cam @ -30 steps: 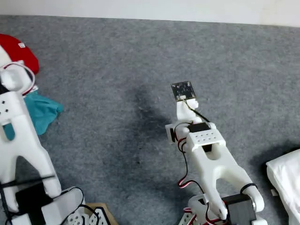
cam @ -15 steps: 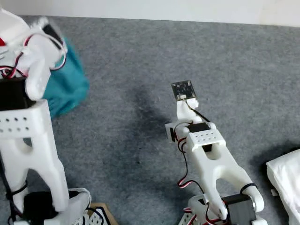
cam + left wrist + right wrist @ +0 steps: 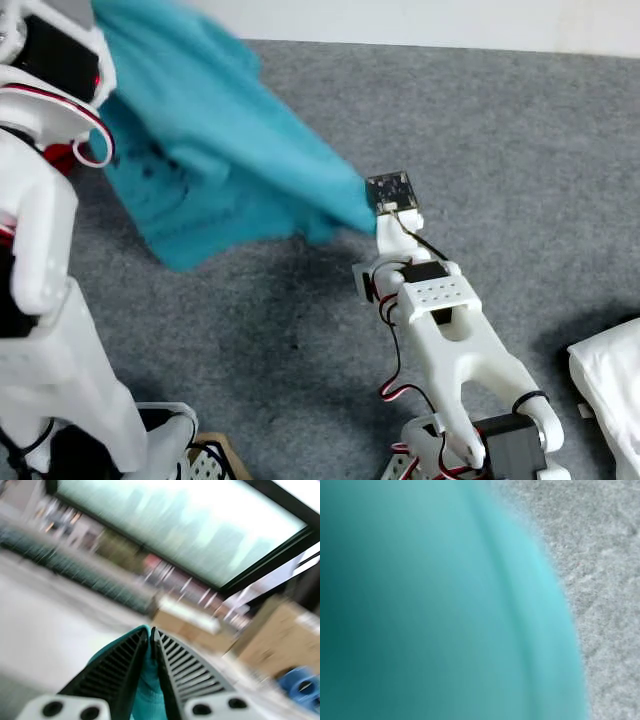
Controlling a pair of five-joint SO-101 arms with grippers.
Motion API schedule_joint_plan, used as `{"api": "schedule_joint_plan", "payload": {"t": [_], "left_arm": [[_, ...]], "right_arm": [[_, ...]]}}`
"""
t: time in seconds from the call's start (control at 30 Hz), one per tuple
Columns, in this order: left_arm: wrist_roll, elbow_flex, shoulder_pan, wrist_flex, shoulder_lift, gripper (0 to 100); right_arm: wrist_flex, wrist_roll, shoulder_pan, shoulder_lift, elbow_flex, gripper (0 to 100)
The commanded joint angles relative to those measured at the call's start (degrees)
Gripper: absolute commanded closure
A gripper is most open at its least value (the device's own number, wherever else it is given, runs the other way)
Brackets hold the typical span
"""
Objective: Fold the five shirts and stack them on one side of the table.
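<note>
High view first: the grey desk (image 3: 520, 150) carries two white arms and, by my count, three pieces of cloth. The biggest is one teal shirt (image 3: 200, 150), held up off the desk at the far left. Its long axis slants from that high corner down toward the middle. Its narrow lower tip points at the wrist camera of the right arm (image 3: 450, 330), which stands mid-desk. The left arm (image 3: 40, 230) rises tall along the near left edge. One white folded cloth (image 3: 612, 390) lies at the right edge. One sliver of red cloth (image 3: 60, 156) peeks out beside the left arm. From the left wrist, the left pincer (image 3: 150, 630) is clamped together on teal fabric.
</note>
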Motion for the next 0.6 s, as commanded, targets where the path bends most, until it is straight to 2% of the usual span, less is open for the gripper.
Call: {"api": "schedule_joint_plan", "payload": {"t": [0.0,0.17,0.27,0.4,0.57], "left_arm": [[-1.67,5.85,-4.88,12.13,2.07,97],[-6.24,21.23,-11.21,13.45,5.23,97],[-6.33,28.70,-14.11,9.14,5.49,97],[-6.33,34.33,-17.36,4.92,5.41,97],[-6.33,38.81,-21.67,4.40,5.41,97]], "right_arm": [[-0.92,-0.70,-0.04,-2.59,-0.31,99.0],[-0.84,-0.70,1.01,-2.68,-0.84,97.9],[-0.66,-0.70,1.63,-2.68,-0.84,90.2],[0.92,-0.70,-2.77,-2.77,-1.19,82.0],[2.15,-0.79,-10.51,-2.68,-6.11,81.7]]}}
